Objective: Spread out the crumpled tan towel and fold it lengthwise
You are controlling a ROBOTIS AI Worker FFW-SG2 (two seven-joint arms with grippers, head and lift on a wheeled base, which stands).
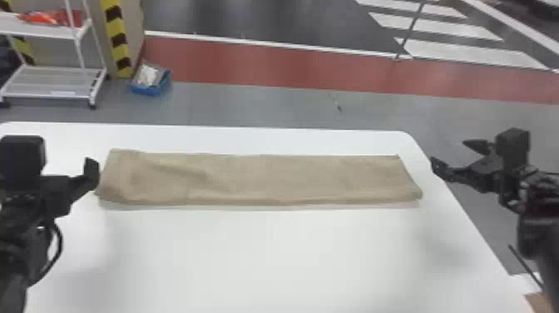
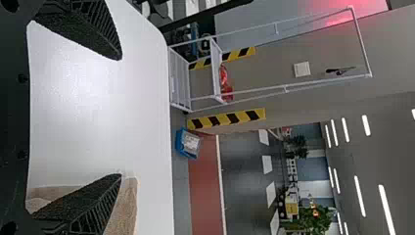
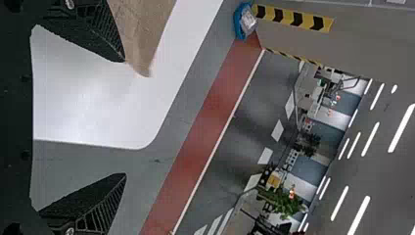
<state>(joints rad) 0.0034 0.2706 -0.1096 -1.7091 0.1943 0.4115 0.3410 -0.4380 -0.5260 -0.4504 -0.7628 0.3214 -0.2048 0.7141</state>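
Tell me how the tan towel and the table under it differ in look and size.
The towel is tan, while the table is white. The towel forms a long, narrow strip; the table is far broader and extends past both its ends. The towel has soft creases toward its left end, whereas the table looks smooth. Both are plain, without any pattern.

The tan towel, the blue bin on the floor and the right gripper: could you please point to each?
Tan towel (image 1: 266, 179): head view, middle of its upper face.
Blue bin (image 1: 145, 90): head view, its near wall.
Right gripper (image 3: 124, 118): right wrist view, midway between its fingertips.
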